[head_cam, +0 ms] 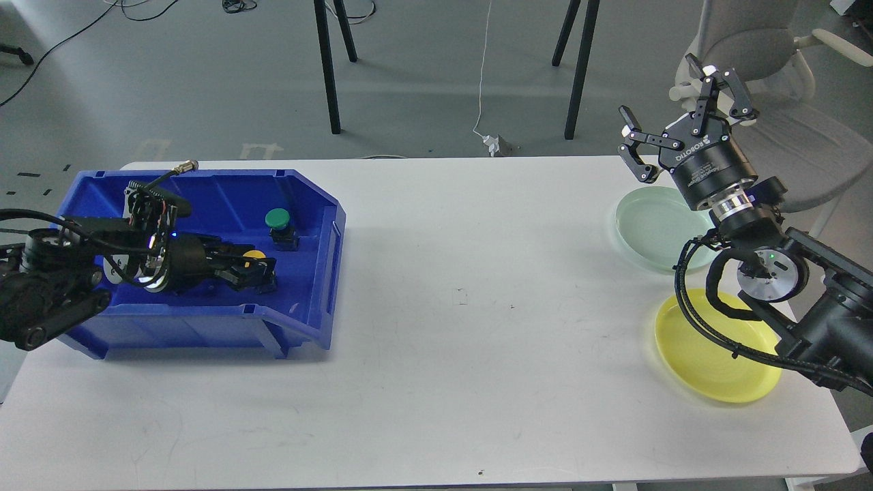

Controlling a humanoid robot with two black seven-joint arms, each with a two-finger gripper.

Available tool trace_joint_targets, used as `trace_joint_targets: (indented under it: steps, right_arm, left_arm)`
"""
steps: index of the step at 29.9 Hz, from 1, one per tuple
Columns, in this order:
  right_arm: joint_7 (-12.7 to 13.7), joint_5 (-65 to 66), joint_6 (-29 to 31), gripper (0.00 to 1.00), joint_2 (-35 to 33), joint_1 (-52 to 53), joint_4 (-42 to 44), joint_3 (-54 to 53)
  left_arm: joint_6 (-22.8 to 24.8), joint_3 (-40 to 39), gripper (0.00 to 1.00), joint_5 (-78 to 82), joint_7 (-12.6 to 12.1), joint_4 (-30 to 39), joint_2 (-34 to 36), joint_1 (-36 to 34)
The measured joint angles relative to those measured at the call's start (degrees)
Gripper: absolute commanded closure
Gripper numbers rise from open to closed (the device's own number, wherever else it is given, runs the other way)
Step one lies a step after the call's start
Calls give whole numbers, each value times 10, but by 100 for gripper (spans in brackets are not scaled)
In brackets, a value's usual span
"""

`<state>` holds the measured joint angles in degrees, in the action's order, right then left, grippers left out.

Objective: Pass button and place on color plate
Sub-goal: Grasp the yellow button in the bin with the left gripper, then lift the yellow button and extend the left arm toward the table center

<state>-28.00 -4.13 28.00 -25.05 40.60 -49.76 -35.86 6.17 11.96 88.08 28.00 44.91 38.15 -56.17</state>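
Observation:
A yellow button (254, 254) lies in the blue bin (320, 300) at the table's left. My left gripper (256, 268) reaches into the bin from the left, and its dark fingers appear closed around the yellow button, of which only the cap shows. A green button (277, 218) on a black base stands just behind it, apart from the gripper. My right gripper (685, 109) is open and empty, held high above the table's back right corner. Below it are a pale green plate (644, 228) and a yellow plate (702, 358).
The white table (464, 327) stretches between the bin and the plates. My right arm's cables hang over the yellow plate's far edge. A grey chair (784, 129) stands behind the right corner, and black stand legs (327, 68) are on the floor beyond the table.

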Motion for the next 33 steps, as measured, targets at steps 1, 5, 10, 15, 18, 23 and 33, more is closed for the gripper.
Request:
trace_joint_targets:
  steps: [1,5,10,15,18,23,33]
  right_arm:
    - [0,0,0,1,0,0,0,0]
    - [0,0,0,1,0,-2,0,-1]
    - [0,0,0,1,0,-3,0,-1]
    - [0,0,0,1,0,-4,-1,-1]
    - [0,0,0,1,0,-4,-1,-1]
    - [0,-1,0,1,0,-4,-2,-2]
    - [0,0,0,1,0,5,0,-1]
  left_arm:
    - [0,0,56,0,0,0,0,0]
    - [-1,-1,59,0,0,1,0,-2]
    - [-5,-1,64,0,0,3,1,-4]
    - [-6,-2,65,0,0,4,4,-6]
    - [-6,-3,65,-1,0,5,8,-8]
    - [-7,-7,65,-3,0,22,35,-28]
    - [21,-114,65,-51,0,174,159,-70]
